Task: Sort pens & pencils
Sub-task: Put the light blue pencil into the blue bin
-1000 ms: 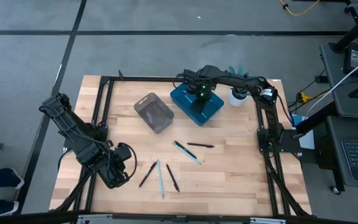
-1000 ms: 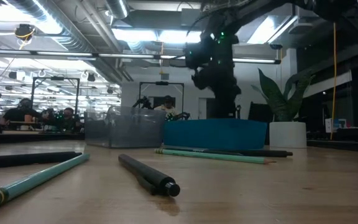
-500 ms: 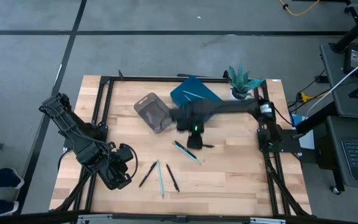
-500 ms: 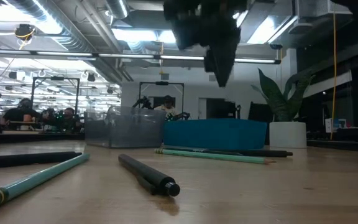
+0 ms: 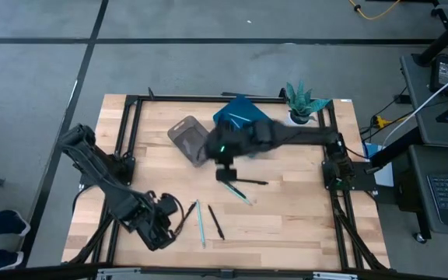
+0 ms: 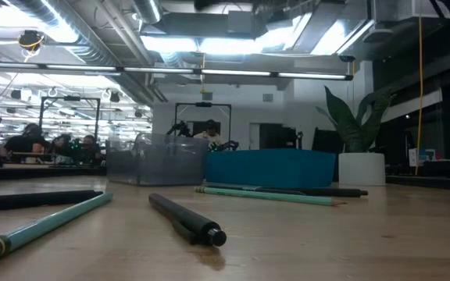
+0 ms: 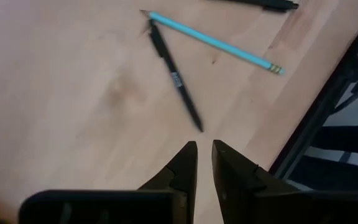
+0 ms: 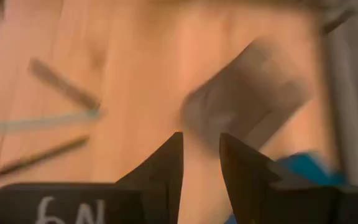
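Note:
Six sticks lie flat on the wooden table. Near the near edge are a black one [image 5: 183, 218], a light blue one [image 5: 200, 222] and a black one [image 5: 216, 222]. At mid-table lie a light blue one [image 5: 236, 190] and two black ones [image 5: 252, 181]. Two more light blue sticks lie in the blue tray [image 5: 232, 113]. My left gripper [image 5: 174, 215] hovers beside the near black stick [image 7: 176, 81], fingers a narrow gap apart [image 7: 204, 144]. My right gripper [image 5: 225, 173] hangs open [image 8: 201, 140] above mid-table, just left of the mid-table sticks.
A clear grey container [image 5: 190, 140] stands left of the blue tray, at the far side. A potted plant [image 5: 302, 103] sits at the far right corner. A black frame [image 5: 131, 140] runs along the table's edges. Bare wood [image 5: 286, 210] lies to the right of the sticks.
My right gripper has swung from above the blue tray toward the near-left, out over mid-table beside the middle sticks. My left arm has shifted a little toward the table's right and near edge, closer to the near black stick. No stick has moved.

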Available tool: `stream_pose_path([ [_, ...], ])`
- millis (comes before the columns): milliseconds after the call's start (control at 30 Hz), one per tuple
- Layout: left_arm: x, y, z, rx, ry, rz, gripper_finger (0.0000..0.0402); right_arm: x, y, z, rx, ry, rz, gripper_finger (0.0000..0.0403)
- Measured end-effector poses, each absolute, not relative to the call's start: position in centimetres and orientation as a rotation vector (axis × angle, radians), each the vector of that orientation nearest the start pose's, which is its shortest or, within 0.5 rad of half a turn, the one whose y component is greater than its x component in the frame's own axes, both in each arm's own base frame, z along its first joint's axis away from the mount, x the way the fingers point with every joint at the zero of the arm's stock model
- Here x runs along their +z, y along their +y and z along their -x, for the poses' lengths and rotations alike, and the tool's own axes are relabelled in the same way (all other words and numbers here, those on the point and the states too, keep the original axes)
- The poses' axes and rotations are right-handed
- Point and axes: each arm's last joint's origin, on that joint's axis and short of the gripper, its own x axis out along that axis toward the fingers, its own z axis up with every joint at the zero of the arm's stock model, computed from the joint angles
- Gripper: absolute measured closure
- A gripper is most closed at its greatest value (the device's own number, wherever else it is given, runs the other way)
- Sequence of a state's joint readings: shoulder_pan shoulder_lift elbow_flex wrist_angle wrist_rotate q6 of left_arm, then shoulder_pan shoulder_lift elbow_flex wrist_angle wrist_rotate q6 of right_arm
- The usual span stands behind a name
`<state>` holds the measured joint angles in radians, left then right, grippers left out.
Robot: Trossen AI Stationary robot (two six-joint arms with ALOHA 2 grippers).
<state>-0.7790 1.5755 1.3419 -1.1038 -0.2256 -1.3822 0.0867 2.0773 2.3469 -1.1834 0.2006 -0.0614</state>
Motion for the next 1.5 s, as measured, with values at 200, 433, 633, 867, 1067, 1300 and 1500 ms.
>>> stream_pose_path([
  [200, 25.0, -20.7, -24.2, 0.446, 1.204, 0.559, 0.0358, 44.6, -0.7, -39.2, -0.254, 0.596, 0.187, 0.0299],
  [433, 22.9, -18.9, -28.7, 0.423, 1.159, 0.581, 0.0358, 48.5, -4.8, -34.5, -0.287, 0.499, -0.034, 0.0299],
  [633, 20.8, -17.0, -31.7, 0.433, 1.201, 0.691, 0.0358, 48.2, -6.5, -33.1, -0.338, 0.581, -0.072, 0.0299],
  [867, 19.5, -17.7, -32.1, 0.512, 1.219, 0.837, 0.0358, 47.7, -7.1, -32.7, -0.349, 0.643, -0.059, 0.0299],
  [1067, 19.6, -18.3, -32.1, 0.577, 1.151, 0.949, 0.0358, 47.9, -7.1, -32.9, -0.343, 0.617, -0.038, 0.0299],
  [1300, 19.1, -18.2, -32.1, 0.678, 1.130, 1.009, 0.0358, 48.0, -7.1, -32.9, -0.336, 0.609, -0.037, 0.0299],
  [1500, 17.3, -18.8, -32.8, 0.685, 1.144, 1.039, 0.0358, 47.9, -7.0, -32.9, -0.322, 0.616, -0.039, 0.0299],
])
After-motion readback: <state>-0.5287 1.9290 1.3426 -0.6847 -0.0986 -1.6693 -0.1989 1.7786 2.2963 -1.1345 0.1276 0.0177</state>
